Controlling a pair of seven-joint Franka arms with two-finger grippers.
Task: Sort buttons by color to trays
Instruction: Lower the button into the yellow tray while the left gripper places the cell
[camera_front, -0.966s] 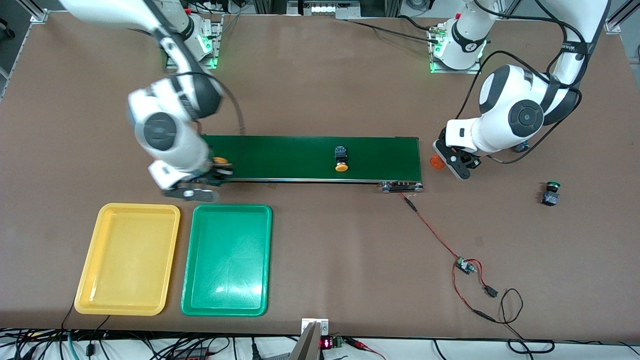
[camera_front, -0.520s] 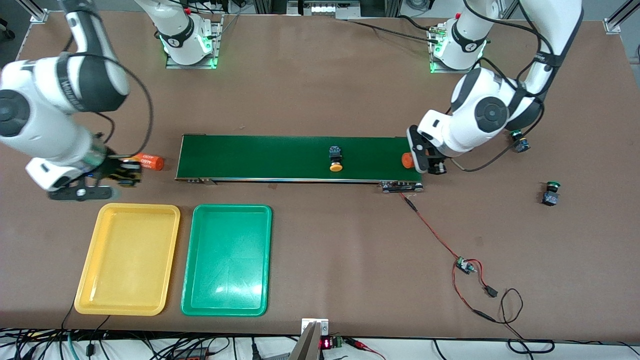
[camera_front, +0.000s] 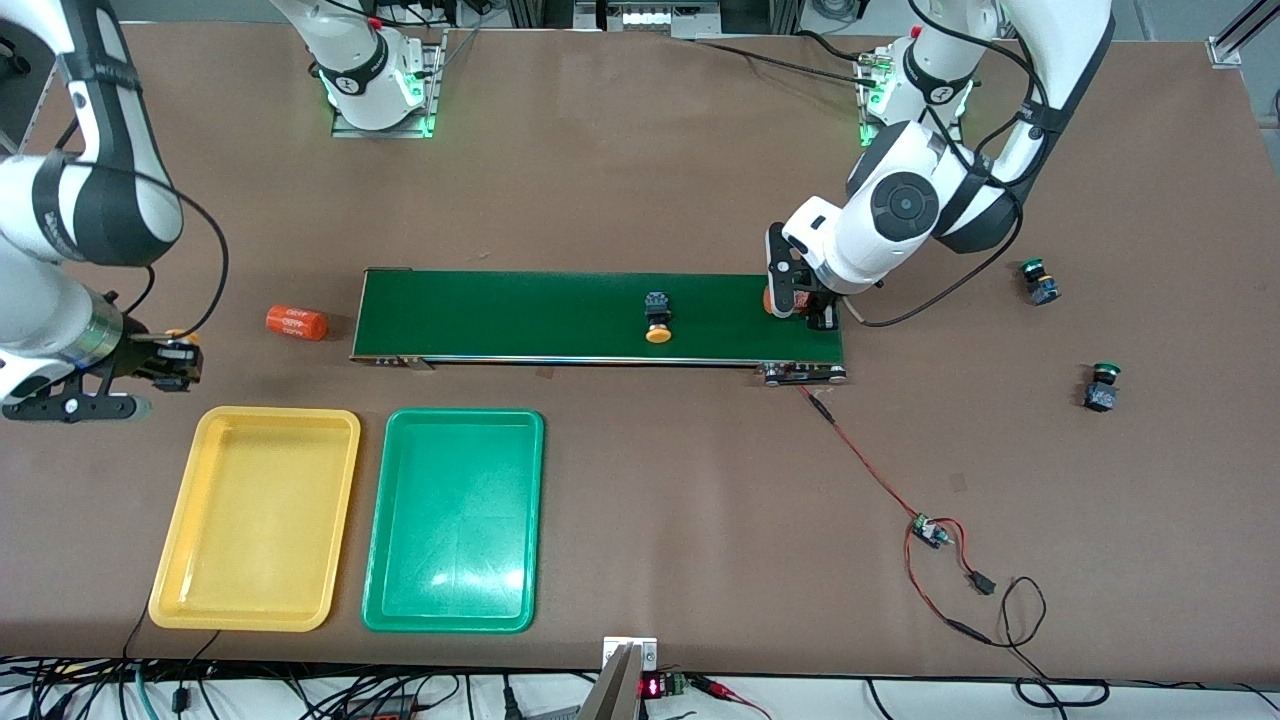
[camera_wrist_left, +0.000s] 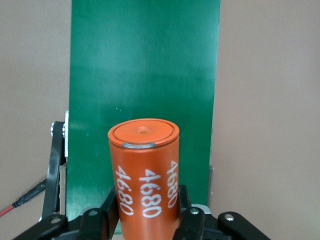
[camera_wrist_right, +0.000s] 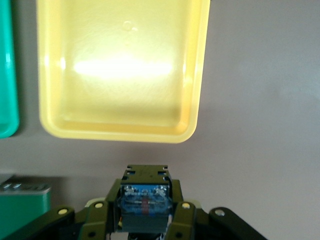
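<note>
The right gripper, clamping a yellow-capped button, is hanging just off the yellow tray rim nearest the conveyor belt, while the left gripper is gripping an orange cylinder over the belt's end.

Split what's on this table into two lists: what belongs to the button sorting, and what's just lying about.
Job: yellow button in right gripper; yellow button on belt; two green buttons; yellow tray; green tray.

Lying about: orange cylinder in left gripper; another cylinder; wired circuit board.
</note>
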